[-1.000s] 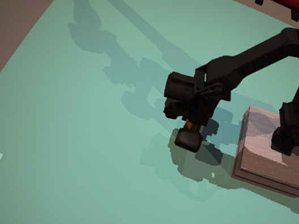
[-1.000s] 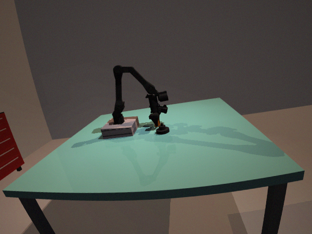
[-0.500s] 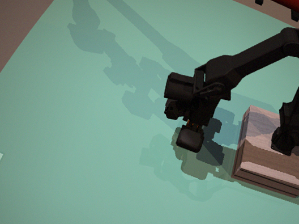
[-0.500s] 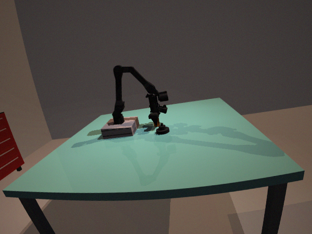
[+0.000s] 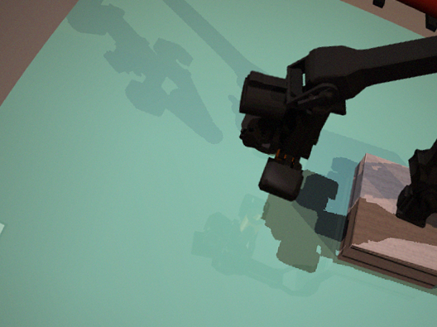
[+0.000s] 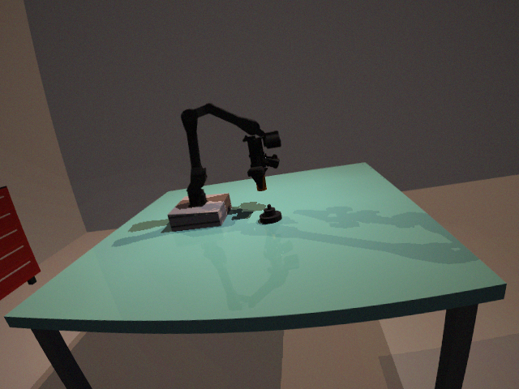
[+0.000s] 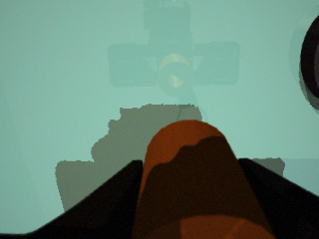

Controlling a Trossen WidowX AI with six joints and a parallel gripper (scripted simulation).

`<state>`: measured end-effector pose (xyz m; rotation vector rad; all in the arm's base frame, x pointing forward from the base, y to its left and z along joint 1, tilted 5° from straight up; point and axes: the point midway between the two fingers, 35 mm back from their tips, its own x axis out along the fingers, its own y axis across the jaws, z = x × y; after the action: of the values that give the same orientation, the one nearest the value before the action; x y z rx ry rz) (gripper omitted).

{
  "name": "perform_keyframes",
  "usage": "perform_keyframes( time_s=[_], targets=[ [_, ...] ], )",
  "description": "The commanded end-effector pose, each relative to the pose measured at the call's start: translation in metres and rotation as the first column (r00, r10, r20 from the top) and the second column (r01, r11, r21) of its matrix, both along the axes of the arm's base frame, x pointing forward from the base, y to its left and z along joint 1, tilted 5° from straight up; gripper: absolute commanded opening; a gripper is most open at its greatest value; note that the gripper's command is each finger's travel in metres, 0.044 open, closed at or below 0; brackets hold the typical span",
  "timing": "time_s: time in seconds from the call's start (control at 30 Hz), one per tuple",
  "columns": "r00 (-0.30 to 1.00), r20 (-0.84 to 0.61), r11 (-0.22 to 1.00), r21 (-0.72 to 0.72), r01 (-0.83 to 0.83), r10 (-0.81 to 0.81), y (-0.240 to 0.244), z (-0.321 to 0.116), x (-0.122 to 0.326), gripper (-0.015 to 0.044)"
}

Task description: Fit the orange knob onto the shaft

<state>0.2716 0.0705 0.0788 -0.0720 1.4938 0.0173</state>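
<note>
My gripper grips the orange knob by its sides, above the tabletop; it looks light, stiff, perhaps slippery.

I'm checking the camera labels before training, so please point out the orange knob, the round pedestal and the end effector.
Orange knob (image 7: 199, 164): exterior, its side; wrist, its side.
Round pedestal (image 6: 270, 217): exterior, its base.
End effector (image 6: 261, 184): exterior, midway between its fingertips.

The arm arches forward, its tool (fingers partly closed) pointing down.
</note>
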Motion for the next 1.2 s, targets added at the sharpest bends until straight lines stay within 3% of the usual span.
perform_keyframes(
  time_s=[0.0,0.2,1.17],
  targets=[
    [1.0,0.017,1.0,0.002,0.003,-0.003,0.002,0.026,-0.001,0.0],
    [1.0,0.016,1.0,0.002,0.003,-0.003,0.003,0.054,-0.007,0.0],
    [1.0,0.013,1.0,-0.014,0.009,-0.008,-0.063,0.032,0.027,0.0]
  ],
)
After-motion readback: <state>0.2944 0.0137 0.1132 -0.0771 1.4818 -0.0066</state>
